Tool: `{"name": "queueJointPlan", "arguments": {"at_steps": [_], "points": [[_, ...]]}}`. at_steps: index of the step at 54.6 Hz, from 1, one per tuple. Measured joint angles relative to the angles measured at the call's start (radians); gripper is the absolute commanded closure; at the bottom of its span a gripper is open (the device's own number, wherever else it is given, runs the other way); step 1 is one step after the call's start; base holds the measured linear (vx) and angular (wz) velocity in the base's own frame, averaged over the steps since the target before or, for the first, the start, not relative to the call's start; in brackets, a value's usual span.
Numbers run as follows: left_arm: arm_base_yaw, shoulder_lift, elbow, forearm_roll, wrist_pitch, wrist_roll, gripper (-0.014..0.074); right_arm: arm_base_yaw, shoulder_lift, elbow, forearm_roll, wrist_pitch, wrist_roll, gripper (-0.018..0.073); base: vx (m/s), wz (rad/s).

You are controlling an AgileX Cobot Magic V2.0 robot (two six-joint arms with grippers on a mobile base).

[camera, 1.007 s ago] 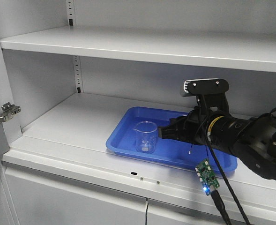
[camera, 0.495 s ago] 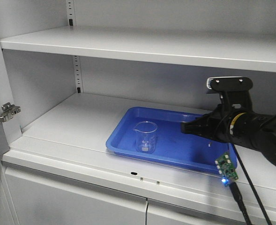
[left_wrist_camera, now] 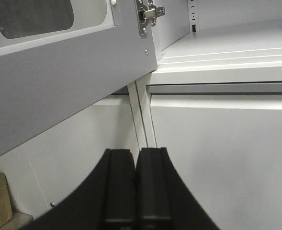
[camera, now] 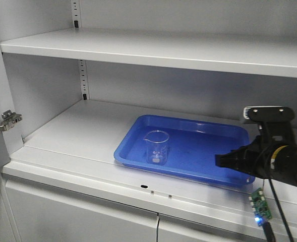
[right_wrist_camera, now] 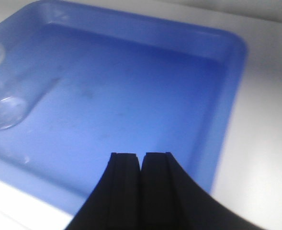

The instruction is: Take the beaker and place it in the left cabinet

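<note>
A blue tray (camera: 198,151) sits on the lower shelf of the left cabinet (camera: 62,133), mid-frame in the front view, with slotted rails at the back and a silver hinge (camera: 2,122) at the left edge. The beaker (camera: 156,146) stands upright in the tray's left part, nothing touching it. At lower right, the right gripper (right_wrist_camera: 141,165) hovers over the tray's near right edge, well apart from the beaker, fingers pressed together and empty. A small green circuit board (camera: 259,205) dangles beneath that arm. The left gripper (left_wrist_camera: 136,163), fingers together, points at the closed lower doors beneath the shelf.
</note>
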Motion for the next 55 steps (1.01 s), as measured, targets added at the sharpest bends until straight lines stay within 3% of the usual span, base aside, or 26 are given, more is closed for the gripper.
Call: {"name": "queueJointPlan", "arguments": {"at_steps": [31,55], "points": [[0.000,0.000,0.000,0.000,0.000,0.000,0.0603,-0.133,-0.023,0.000,0.004,0.000,0.000,0.0565,0.00,0.00],[0.000,0.000,0.000,0.000,0.000,0.000,0.0603,-0.136,-0.084,0.000,0.031,0.009,-0.010,0.0565,0.00,0.00]]}}
